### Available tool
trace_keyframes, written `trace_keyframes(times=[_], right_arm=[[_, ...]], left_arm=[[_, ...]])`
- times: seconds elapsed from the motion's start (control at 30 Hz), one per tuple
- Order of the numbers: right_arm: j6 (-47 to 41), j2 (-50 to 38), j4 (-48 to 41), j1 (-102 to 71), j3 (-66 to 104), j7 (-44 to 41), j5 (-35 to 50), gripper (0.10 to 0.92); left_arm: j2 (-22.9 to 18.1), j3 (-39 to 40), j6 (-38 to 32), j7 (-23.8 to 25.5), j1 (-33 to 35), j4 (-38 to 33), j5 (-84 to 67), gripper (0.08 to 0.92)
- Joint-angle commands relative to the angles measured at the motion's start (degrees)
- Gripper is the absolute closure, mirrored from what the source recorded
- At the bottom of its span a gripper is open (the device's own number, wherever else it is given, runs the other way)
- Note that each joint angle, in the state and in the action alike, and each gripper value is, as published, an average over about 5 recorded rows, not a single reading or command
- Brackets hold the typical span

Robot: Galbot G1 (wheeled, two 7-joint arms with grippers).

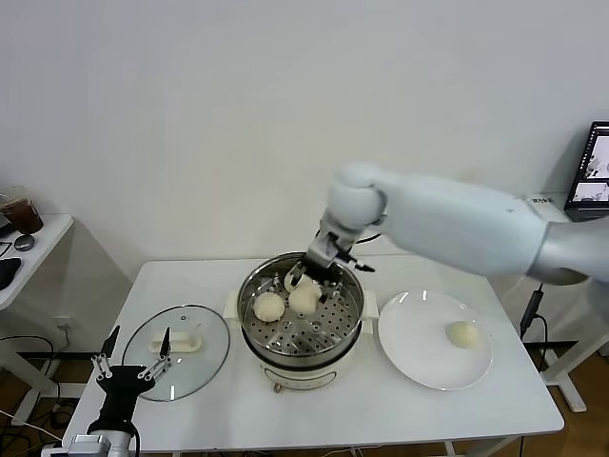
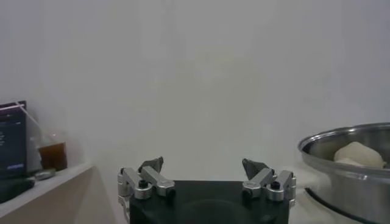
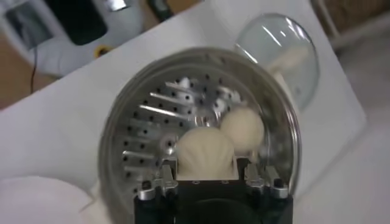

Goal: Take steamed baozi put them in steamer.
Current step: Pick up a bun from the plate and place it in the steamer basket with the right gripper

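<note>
Right gripper down inside the steamer with a baozi between its fingers; left gripper idle and wide open.

You have the right gripper (image 1: 306,282) reaching into the steamer (image 1: 350,324) at the table's (image 1: 285,419) middle; in the right wrist view a baozi (image 3: 205,153) sits between its fingers (image 3: 163,178), which stand close against both sides of it, though you cannot tell whether they still press on it. A second baozi (image 1: 269,306) rests on the perforated tray toward the robot's left, another (image 1: 296,277) shows at the back by the gripper, and one more (image 1: 462,334) lies on the white plate (image 1: 419,367) just beside the steamer. The glass lid (image 1: 205,362) lies on the steamer's other side. Your left gripper (image 1: 134,367) is held well above the table near the lid, jaws spread apart and holding nothing.
</note>
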Motion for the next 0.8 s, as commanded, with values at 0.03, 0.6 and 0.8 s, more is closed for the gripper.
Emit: trace_keyframes(times=[0.03, 0.6, 0.8], right_arm=[[15.4, 6.4, -1.8, -3.5, -4.7, 2.7, -10.9, 0.457], [16.8, 4.8, -1.4, -5.5, -4.5, 4.0, -12.6, 0.418], [13.4, 0.9, -1.2, -1.7, -1.7, 3.6, -9.1, 0.264]], left_arm=[[-0.1, -0.2, 0.1, 0.0, -0.2, 0.1, -0.1, 0.177], [-0.5, -0.1, -0.1, -0.2, -0.3, 1.0, -0.2, 0.177], [-0.4, -0.1, -0.1, -0.1, -0.3, 0.8, -0.2, 0.177]])
